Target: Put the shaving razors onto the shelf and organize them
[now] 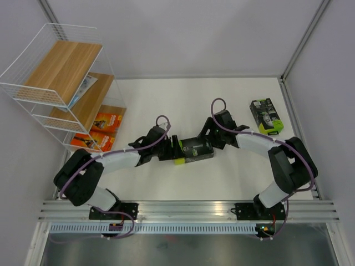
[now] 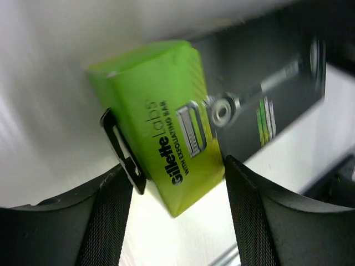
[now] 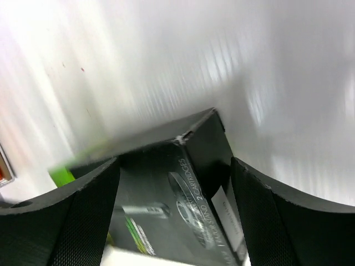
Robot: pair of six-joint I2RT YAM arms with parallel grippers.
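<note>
Left gripper [image 2: 175, 177] at the bottom of the view, two black fingers [image 2: 105, 227] set wide, one on each side of a razor box [image 2: 166, 127]. Lime-green end of the box nearest, printed "Gillette Labs". Black body slanting away to the upper right, with a razor pictured on it. Black hang tab [image 2: 119, 149] on the green end's left side, touching the left finger. Right fingertip right at the box's other edge. Box clamped. White table [image 2: 50, 138] behind, blurred.
</note>
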